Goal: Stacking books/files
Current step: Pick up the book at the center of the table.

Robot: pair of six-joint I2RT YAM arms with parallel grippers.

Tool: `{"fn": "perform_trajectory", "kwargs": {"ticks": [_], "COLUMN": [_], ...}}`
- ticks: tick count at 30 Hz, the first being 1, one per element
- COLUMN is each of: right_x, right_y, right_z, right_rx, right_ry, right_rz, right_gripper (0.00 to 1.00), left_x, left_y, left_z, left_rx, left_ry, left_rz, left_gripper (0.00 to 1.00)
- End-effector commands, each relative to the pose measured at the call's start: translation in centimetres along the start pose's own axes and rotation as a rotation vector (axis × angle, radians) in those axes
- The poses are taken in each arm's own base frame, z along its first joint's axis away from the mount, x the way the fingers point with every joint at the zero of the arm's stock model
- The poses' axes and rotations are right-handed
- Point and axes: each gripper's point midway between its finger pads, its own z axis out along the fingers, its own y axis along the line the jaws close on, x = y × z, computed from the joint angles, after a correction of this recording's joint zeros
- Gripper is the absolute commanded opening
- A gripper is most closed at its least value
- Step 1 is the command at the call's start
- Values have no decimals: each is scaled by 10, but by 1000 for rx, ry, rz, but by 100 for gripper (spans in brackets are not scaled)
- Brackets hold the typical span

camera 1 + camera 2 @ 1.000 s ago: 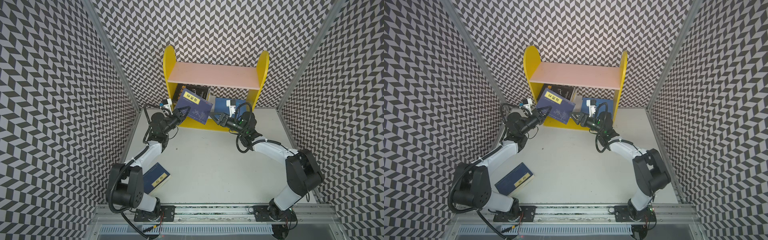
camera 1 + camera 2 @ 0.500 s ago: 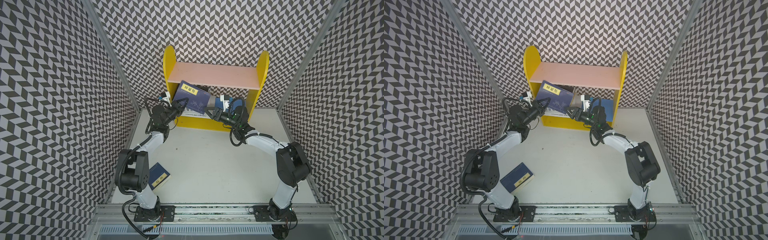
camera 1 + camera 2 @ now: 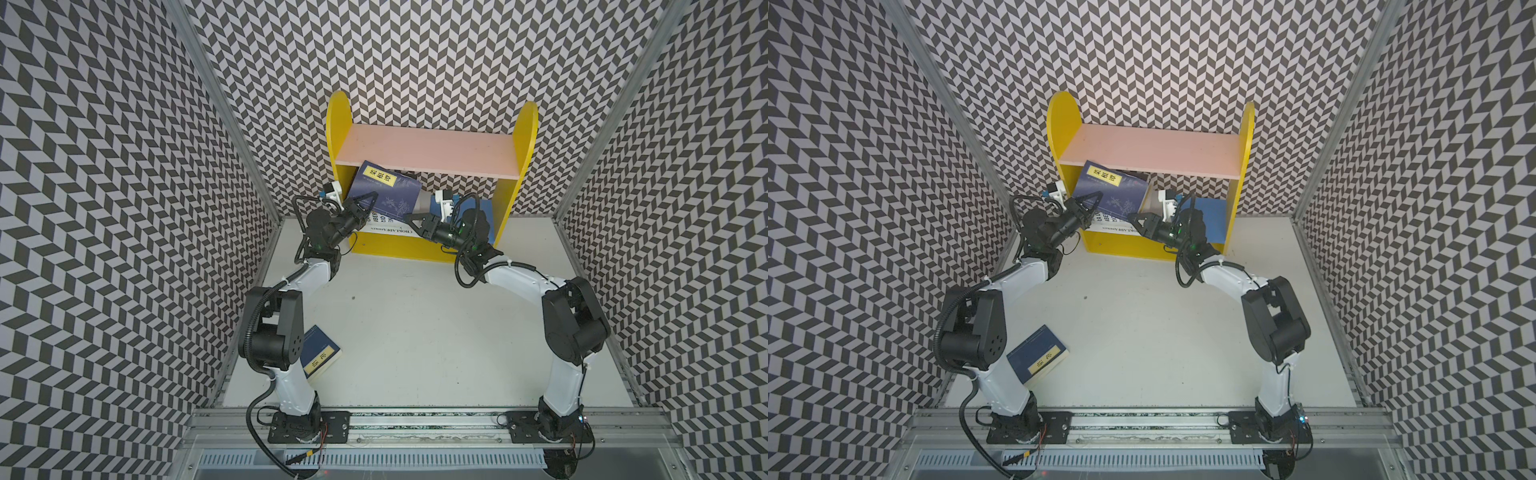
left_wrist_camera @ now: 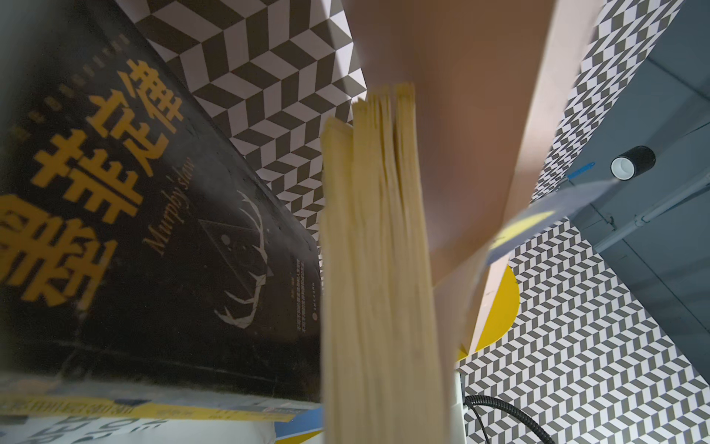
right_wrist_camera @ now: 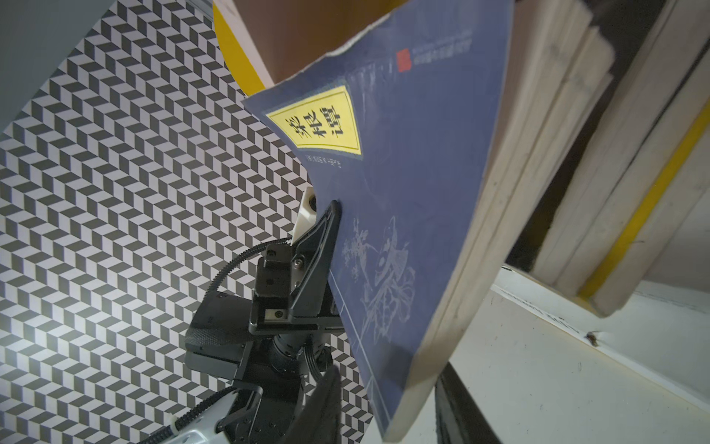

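A navy book (image 3: 388, 193) (image 3: 1115, 189) with a yellow title label stands tilted in the lower bay of the yellow shelf (image 3: 337, 124). My left gripper (image 3: 365, 203) (image 3: 1091, 201) is shut on its near edge. In the left wrist view its page edges (image 4: 376, 269) fill the middle, beside a black book (image 4: 134, 211) with yellow lettering. My right gripper (image 3: 410, 216) (image 5: 392, 407) is open, its fingers on either side of the book's lower corner, one still apart from the cover. Under it lies a white book (image 3: 388, 227). Another navy book (image 3: 321, 353) (image 3: 1038, 357) lies on the table by the left arm's base.
The pink shelf board's front edge is just behind the tilted book's top corner. A blue book (image 3: 1210, 212) stands in the shelf's right half behind the right wrist. Patterned walls close in on three sides. White tabletop (image 3: 415, 332) stretches between the arms.
The left gripper has lifted and swung the navy book up from the shelf's front into the lower bay. The right gripper moved in to the book's lower corner and its fingers narrowed.
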Motion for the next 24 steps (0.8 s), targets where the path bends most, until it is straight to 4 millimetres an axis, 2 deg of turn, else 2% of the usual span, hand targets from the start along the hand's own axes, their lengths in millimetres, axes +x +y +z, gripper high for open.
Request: {"fn": "perform_trajectory", "kwargs": {"ticks": [1, 6, 9, 13, 17, 21, 24], "right_x": [-10, -9, -10, -19, -36, -48, -54], "right_y": [17, 13, 11, 15, 18, 11, 4], "right_z": [5, 5, 5, 6, 9, 15, 19], "right_rx": [-51, -36, -30, -22, 13, 43, 57], "right_ry": [-26, -33, -40, -69, -116, -158, -182], "right_rz": [-18, -7, 0, -15, -50, -49, -41], "right_gripper": [31, 16, 11, 7, 6, 4, 3], "left_x": [-5, 1, 1, -6, -13, -17, -20], "left_y": [-21, -10, -8, -13, -14, -12, -10], "left_z": [-7, -16, -15, -7, 2, 6, 11], "left_rx": [73, 23, 11, -8, -45, -55, -60], "left_ry": [-35, -57, -55, -51, -50, -55, -52], "left_rz": [11, -5, -9, 24, 56, 58, 65], "left_gripper": [0, 0, 0, 0, 0, 6, 16]}}
